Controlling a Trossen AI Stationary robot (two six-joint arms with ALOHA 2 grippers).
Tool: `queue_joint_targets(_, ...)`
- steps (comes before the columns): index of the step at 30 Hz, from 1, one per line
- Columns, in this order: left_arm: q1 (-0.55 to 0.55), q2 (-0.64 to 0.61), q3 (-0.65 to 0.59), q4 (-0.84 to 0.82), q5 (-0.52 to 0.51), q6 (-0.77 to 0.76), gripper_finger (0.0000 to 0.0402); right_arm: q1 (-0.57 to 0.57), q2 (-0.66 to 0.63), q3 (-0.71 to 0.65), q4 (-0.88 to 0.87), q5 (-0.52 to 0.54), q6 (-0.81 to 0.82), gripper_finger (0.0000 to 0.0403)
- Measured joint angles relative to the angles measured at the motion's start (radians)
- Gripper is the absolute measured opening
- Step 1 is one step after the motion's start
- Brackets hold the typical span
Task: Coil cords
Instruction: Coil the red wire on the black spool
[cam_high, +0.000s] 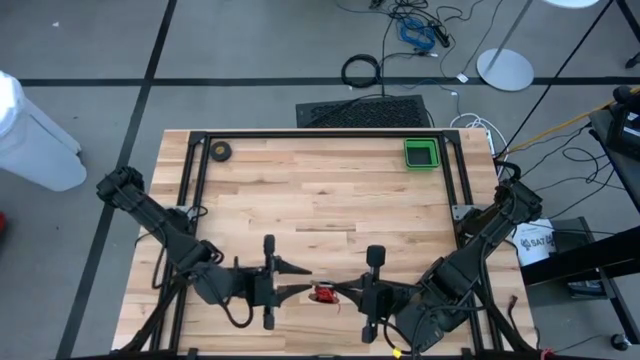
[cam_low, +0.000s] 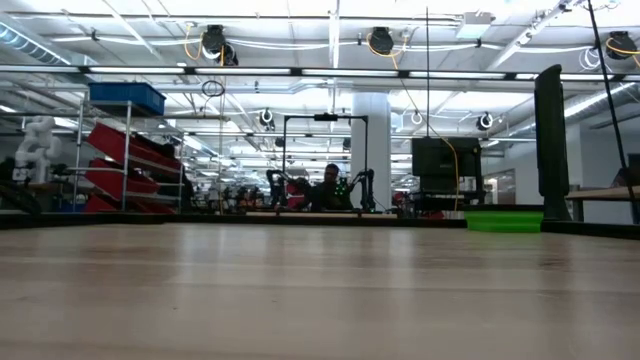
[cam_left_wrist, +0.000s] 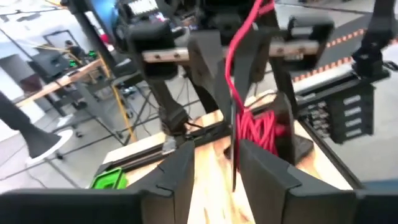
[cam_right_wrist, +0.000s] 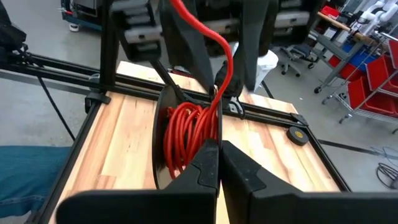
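Holding the cords (cam_high: 324, 293) near the table's front edge, between both arms, our right gripper (cam_right_wrist: 217, 149) stays shut: fingers together, pinching the red bundle so it cannot unwind. Our left gripper (cam_left_wrist: 214, 158) faces it, fingers apart, the spool's thin rim between them, presumably for re-gripping.

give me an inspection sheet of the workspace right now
surface: wooden table inside a black frame, mostly bare
job's things: red cords bundled at the near edge, between the two grippers
clutter: green tray at the far right corner; tape roll at the far left corner
grippers: left gripper open, facing the cords; right gripper shut on the cords
cables: black cable loop and loose blue wires on the floor beyond the table
surroundings: white stand base on the floor; shelving with red bins far behind in the low view
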Motion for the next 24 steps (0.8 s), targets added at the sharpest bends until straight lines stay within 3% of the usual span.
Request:
queue_joint_targets(9,-0.049,-0.002,0.029,0.044,-0.019,0.002,0.0138,-0.007,0.000,0.000,0.000,0.000,0.008,0.0000)
queue_joint_targets(24,-0.018,0.003,0.029,0.112,-0.004,0.110,0.0139,-0.047,0.000,0.000,0.001,-0.035,0.037,0.0000)
